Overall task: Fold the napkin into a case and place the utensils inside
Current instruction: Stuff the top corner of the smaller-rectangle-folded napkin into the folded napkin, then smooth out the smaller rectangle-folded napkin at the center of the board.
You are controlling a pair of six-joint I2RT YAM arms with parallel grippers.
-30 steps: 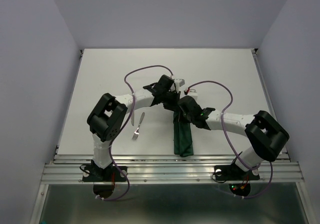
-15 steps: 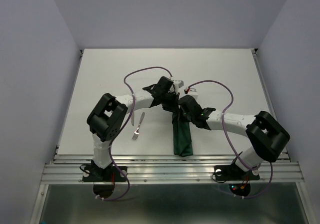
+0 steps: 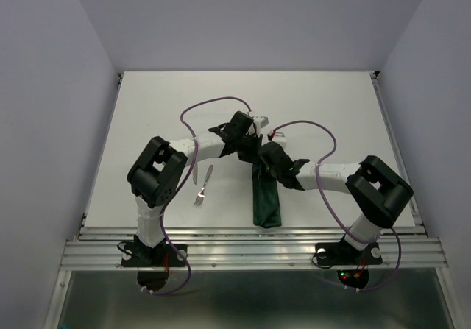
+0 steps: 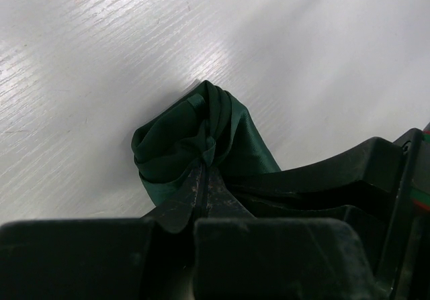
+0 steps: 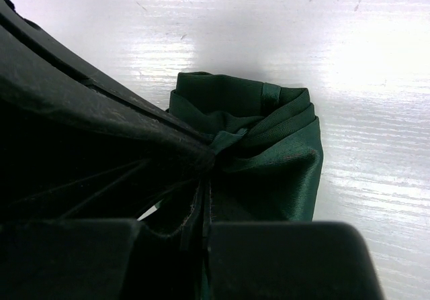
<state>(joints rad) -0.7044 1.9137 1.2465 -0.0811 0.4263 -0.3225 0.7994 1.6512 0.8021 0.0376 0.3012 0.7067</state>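
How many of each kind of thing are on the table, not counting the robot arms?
green napkin: 1
silver fork: 1
silver knife: 1
Total: 3

The top camera is looking down on the napkin (image 3: 266,200) from afar; 2 wrist cameras are sharing its far end, close-up.

You have the napkin (image 3: 266,202) lying on the bench (image 3: 331,101), running six to twelve o'clock. The fork (image 3: 199,194) sits at its nine o'clock. The knife (image 3: 208,173) lies just beyond, at the fork's eleven o'clock.
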